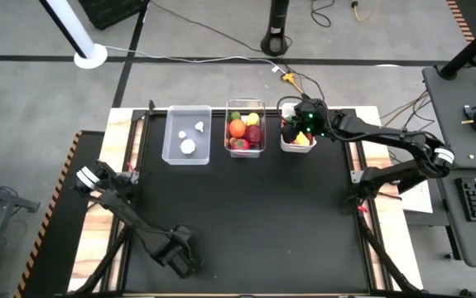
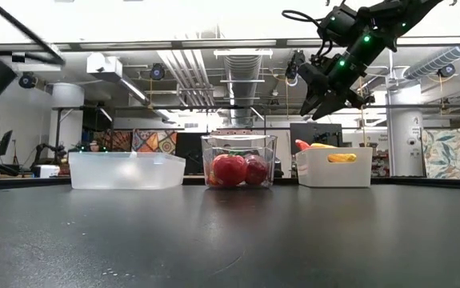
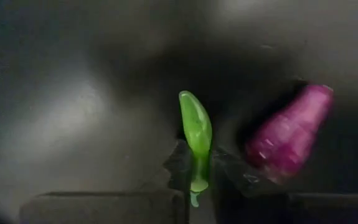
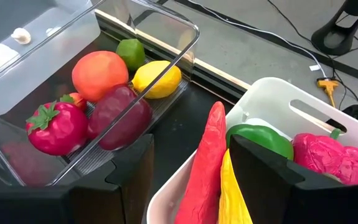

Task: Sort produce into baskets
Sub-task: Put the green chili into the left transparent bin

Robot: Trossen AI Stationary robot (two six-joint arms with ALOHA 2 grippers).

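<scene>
A big workshop room with pipes and lights on the ceiling sits behind a black table (image 1: pixel 246 223), and gray floor with cables lies around it. On the left, the left gripper (image 1: pixel 180 251) is down low at the near edge of the table, far from the baskets. Its fingers are pressed together on a green chili pepper, and a purple vegetable (image 3: pixel 289 134) shows just beside that pepper in the left wrist view. Along the far side of the table three baskets stand in a row. The left clear basket (image 1: pixel 170 136) holds three white pieces (image 1: pixel 188 146). The middle clear basket (image 1: pixel 232 108) is full of fruit: an orange (image 4: pixel 99 73), a lime (image 4: pixel 129 52), a lemon (image 4: pixel 157 79), a strawberry (image 4: pixel 56 127) and a dark red apple (image 4: pixel 120 115). On the right stands the white basket (image 2: pixel 334 170). It holds a long red pepper (image 4: pixel 205 165), a yellow piece (image 4: pixel 233 199) touching it, a green pepper (image 4: pixel 263 141) and a bumpy pink piece (image 4: pixel 328 155). The right gripper (image 2: pixel 331 96) hangs in the air right above the white basket, not touching it. Its fingers (image 4: pixel 263 168) are spread apart and hold nothing.
</scene>
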